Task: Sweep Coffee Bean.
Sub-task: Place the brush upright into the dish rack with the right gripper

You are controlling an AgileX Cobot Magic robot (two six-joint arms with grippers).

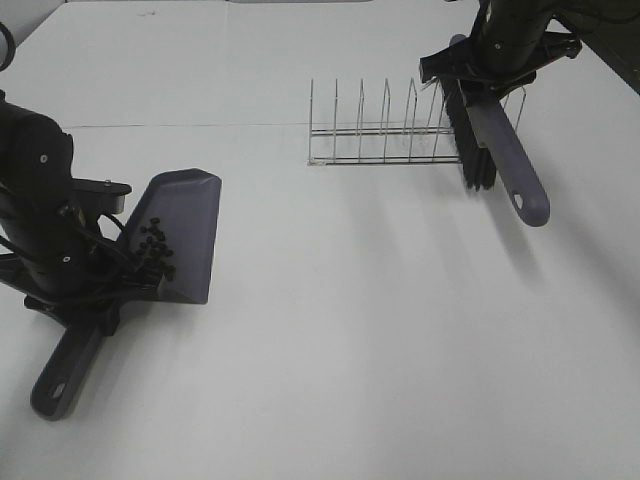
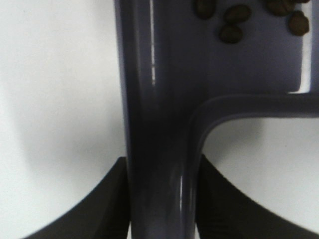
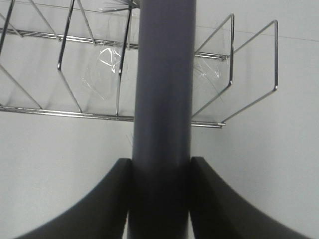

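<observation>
We're over the white worktop [image 1: 380, 340], and both arms have a tool in hand. On the left, the left end effector [image 1: 95, 288] is clamped on the purple-grey dustpan [image 1: 190, 225], right where the handle meets the pan. The wrist view backs that up, with a dark finger [image 2: 102, 209] pressed against each side of the handle. The pan sits low, its wide lip pointing toward the far side and the handle's end trailing toward the near edge. We cannot tell whether it rests on the worktop or hangs just above it. And there are the coffee beans [image 1: 153, 245], a small dark cluster inside the dustpan, toward the back of the pan and close to the end effector.

Over on the right, the right end effector [image 1: 485, 68] is closed around the brush [image 1: 505, 150]. Its wrist view shows the handle squeezed between two dark fingers [image 3: 224, 204]. The brush hangs tilted, black bristles facing left, the handle's end slanting down toward the near right. It's at the right end of the wire rack [image 1: 385, 135], though we cannot tell whether the bristles touch the wires. Brush and dustpan are well apart, on opposite sides of the worktop.
</observation>
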